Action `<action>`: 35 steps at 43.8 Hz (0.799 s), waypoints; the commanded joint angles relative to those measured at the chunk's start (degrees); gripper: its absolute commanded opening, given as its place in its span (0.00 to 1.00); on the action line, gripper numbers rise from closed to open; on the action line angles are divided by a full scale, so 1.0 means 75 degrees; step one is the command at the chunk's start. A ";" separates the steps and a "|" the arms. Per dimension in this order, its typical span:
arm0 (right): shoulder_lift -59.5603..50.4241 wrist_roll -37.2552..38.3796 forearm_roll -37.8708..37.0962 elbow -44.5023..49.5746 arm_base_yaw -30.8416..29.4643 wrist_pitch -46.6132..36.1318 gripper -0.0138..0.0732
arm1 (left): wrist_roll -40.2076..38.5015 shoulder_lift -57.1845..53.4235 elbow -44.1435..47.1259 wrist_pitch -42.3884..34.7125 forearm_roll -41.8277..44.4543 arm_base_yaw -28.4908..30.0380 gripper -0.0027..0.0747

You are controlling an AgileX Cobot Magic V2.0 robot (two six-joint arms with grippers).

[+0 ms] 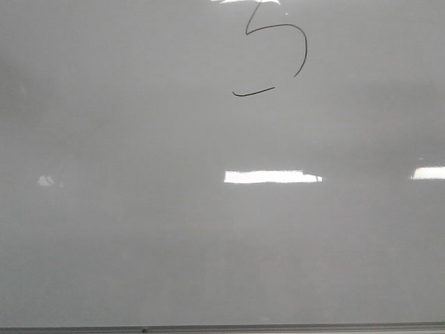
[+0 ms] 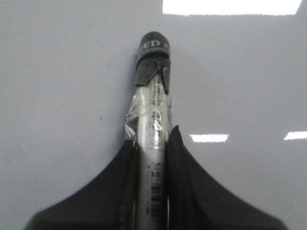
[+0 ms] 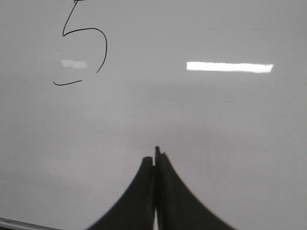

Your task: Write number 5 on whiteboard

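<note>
- Left gripper [image 2: 152, 143]: fingers clenched on a marker [image 2: 154, 120], silver barrel wrapped in clear tape, black capped end pointing away toward the board; whether its tip touches the surface cannot be told.
- Right gripper [image 3: 156, 160]: fingers pressed together, nothing between them, hanging over bare board.
- Whiteboard [image 1: 125, 229]: glossy pale grey, metal edge strip along the near side, bright light reflections across the middle.
- Number 5 [image 1: 274, 52]: thin black line at the far upper part of the board in the front view; curved belly drawn, bottom dash detached, top cut by the frame edge.
- Step, as judged: writing looks essentially complete; the marker is already clear of the 5.
</note>
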 commanded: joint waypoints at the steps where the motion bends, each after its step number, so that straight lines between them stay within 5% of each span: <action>1: 0.0057 -0.0008 -0.0006 -0.0208 -0.0052 -0.0617 0.09 | 0.0027 -0.0156 -0.0216 -0.0536 -0.0240 0.0001 0.18; 9: 0.0057 -0.0008 -0.0006 -0.0208 -0.0052 -0.0617 0.09 | 0.0027 -0.0106 -0.0216 -0.0485 -0.0240 0.0001 0.40; 35: 0.0057 -0.0008 -0.0006 -0.0208 -0.0052 -0.0617 0.09 | 0.0027 -0.0276 -0.0210 -0.0485 -0.0197 0.0001 0.65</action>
